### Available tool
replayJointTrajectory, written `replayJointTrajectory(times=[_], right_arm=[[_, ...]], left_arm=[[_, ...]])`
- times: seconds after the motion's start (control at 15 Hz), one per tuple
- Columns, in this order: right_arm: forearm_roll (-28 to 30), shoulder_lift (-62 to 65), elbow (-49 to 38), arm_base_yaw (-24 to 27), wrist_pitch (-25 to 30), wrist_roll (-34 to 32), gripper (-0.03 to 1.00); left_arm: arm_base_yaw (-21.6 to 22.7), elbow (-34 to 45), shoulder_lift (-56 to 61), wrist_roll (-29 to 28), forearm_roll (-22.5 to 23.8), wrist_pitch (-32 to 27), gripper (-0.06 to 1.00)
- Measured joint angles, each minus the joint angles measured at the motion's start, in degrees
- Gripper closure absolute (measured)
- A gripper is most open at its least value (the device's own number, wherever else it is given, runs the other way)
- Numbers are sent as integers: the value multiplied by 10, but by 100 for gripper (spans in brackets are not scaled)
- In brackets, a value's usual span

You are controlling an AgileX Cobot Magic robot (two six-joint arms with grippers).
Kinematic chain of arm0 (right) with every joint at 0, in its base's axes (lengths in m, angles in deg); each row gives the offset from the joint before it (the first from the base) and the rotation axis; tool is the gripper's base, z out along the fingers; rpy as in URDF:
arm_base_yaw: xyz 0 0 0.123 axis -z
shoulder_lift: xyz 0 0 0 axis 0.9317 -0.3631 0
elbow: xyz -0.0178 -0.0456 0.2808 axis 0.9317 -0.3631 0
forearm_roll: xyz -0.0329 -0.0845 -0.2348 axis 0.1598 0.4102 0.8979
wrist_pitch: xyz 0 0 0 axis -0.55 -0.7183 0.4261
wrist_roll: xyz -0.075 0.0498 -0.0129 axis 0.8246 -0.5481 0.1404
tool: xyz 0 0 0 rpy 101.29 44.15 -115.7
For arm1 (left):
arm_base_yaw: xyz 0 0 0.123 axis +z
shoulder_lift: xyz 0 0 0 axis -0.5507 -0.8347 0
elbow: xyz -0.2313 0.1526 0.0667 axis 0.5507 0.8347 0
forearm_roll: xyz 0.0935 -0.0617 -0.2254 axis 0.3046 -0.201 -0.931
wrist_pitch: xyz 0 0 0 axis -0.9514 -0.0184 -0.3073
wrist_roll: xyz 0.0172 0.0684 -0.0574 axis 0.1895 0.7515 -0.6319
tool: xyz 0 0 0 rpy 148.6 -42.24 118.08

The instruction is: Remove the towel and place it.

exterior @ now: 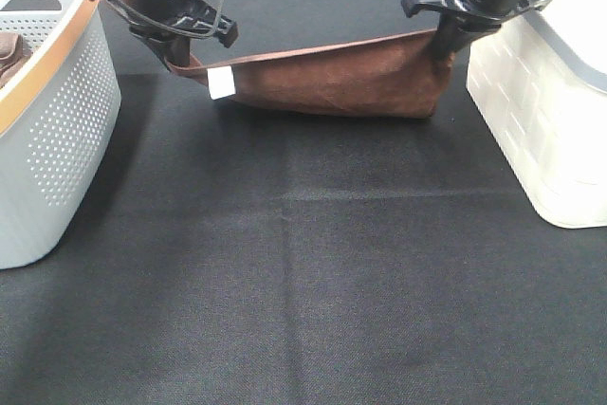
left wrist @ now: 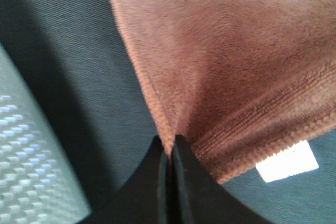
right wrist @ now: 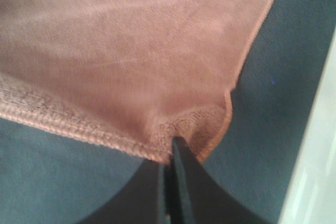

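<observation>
The reddish-brown towel (exterior: 332, 78) hangs stretched between my two grippers at the back of the table, its lower part resting on the black mat. Its white tag (exterior: 221, 82) dangles near the left corner. My left gripper (exterior: 180, 62) is shut on the left corner of the towel (left wrist: 220, 66), the hem pinched between the black fingertips (left wrist: 181, 156). My right gripper (exterior: 444, 45) is shut on the right corner of the towel (right wrist: 131, 51). In the left wrist view the tag (left wrist: 287, 162) shows below the hem.
A pale perforated basket (exterior: 47, 130) with a tan rim stands at the left, a darker brown cloth (exterior: 9, 54) inside it. A white woven-look basket (exterior: 545, 111) stands at the right. Black mat (exterior: 303, 272) covers the table.
</observation>
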Motion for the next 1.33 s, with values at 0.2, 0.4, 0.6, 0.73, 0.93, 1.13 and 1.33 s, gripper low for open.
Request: replayJointTrajectory(times=[0.2, 0.4, 0.6, 0.73, 0.93, 1.13, 1.33], right_arm=[[5, 31, -5, -1, 18, -11, 97], [24, 50, -5, -21, 18, -11, 97], [36, 53, -5, -58, 48, -11, 97], [36, 53, -6, -67, 83, -13, 97], [11, 53, -10, -68, 131, -13, 97], [-6, 53, -66, -68, 151, -6, 97], [-7, 53, -108, -68, 152, -6, 97]], left_arm=[[-9, 0, 1, 2, -7, -10, 94], [-13, 0, 16, 2, 3, -14, 94], [-13, 30, 53, 2, 16, -15, 94], [-13, 111, 82, 2, 15, -16, 94], [-14, 194, 105, 2, -2, -16, 94], [-14, 239, 108, 2, -41, -16, 94], [-14, 265, 108, 2, -60, -16, 94]])
